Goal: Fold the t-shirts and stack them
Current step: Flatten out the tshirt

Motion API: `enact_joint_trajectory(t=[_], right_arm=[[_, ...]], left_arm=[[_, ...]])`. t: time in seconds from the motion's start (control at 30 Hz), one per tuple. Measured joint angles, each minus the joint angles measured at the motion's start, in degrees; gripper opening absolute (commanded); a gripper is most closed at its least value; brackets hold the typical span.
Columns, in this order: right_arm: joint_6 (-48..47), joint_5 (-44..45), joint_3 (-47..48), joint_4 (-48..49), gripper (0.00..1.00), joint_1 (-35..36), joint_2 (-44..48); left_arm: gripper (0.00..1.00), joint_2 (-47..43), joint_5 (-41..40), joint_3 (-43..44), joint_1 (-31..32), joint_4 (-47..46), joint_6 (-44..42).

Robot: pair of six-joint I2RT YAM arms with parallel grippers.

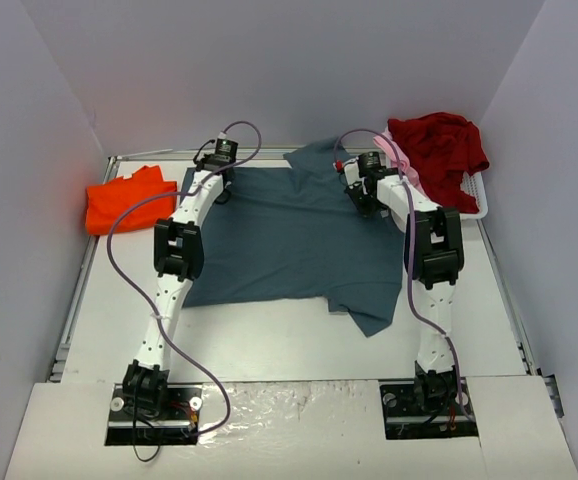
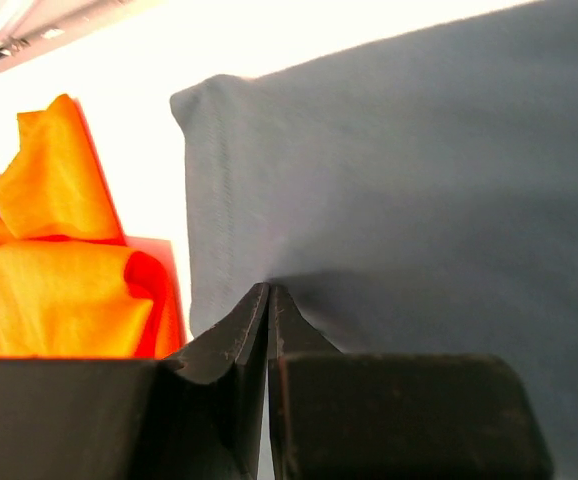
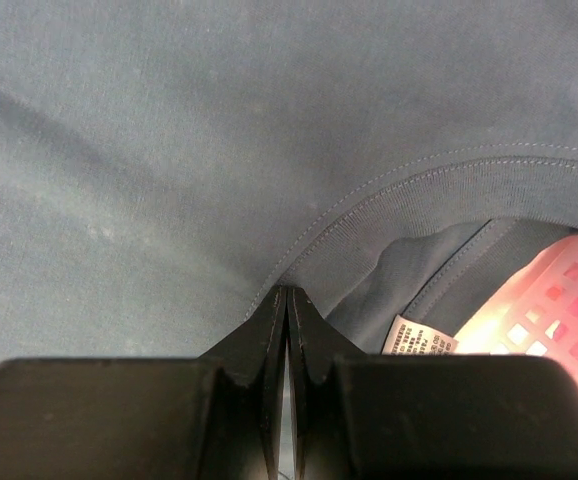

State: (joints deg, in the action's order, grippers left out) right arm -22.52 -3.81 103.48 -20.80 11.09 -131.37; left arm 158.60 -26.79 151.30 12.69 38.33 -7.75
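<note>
Left gripper point(image 2: 269, 290), right gripper point(image 3: 286, 292): jaws clenched, apparently pinching far edge and collar of blue-grey t-shirt point(image 1: 289, 240). Lift level, together; fold toward near hem.

I've a spread t-shirt point(image 1: 289, 240) at the table point(image 1: 269, 345) centre, a folded t-shirt point(image 1: 124, 205) at its left edge, and a basket point(image 1: 477, 205) in the far right corner.

No text can be read: the small white tag point(image 3: 421, 338) inside the slate blue-grey t-shirt point(image 3: 219, 150) collar carries print too tiny to make out.
</note>
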Motion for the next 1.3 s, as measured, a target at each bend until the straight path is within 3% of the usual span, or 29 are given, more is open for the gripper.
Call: enact_joint_trajectory(t=[0.27,0.37,0.47,0.53,0.57,0.83,1.07,1.3], right_arm=[[0.02,0.39,0.94,-0.26,0.0,0.66,-0.48],[0.04,0.37,1.07,-0.35,0.0,0.83,-0.44],[0.02,0.31,1.11,-0.55,0.0,1.4,-0.31],[0.02,0.33,1.11,-0.94,0.09,2.03,-0.09],[0.11,0.31,1.14,-1.18,0.27,2.43,0.09],[1.07,-0.79,-0.94,-2.69,0.62,4.33,10.91],[0.13,-1.95,-13.16,-3.19,0.59,4.35,33.77],[-5.29,-7.32,-27.45,-13.77,0.53,7.1,48.15]], left_arm=[[0.02,-0.96,-1.38,-0.5,-0.31,-1.46,-1.22],[0.02,-4.85,-1.73,-4.85,-0.15,-1.27,-1.18],[0.14,-10.58,-2.36,-9.16,0.11,-1.25,-1.27],[0.2,-15.39,-3.21,-11.65,0.44,-1.36,-1.22],[0.24,-18.08,-3.67,-12.81,0.72,-1.29,-1.25],[0.31,-43.3,-7.63,-29.0,4.63,-4.31,-2.49],[0.3,-63.6,-8.15,-56.11,5.55,-6.34,-3.39],[0.3,-77.77,-5.03,-77.44,4.39,-4.37,-5.38]])
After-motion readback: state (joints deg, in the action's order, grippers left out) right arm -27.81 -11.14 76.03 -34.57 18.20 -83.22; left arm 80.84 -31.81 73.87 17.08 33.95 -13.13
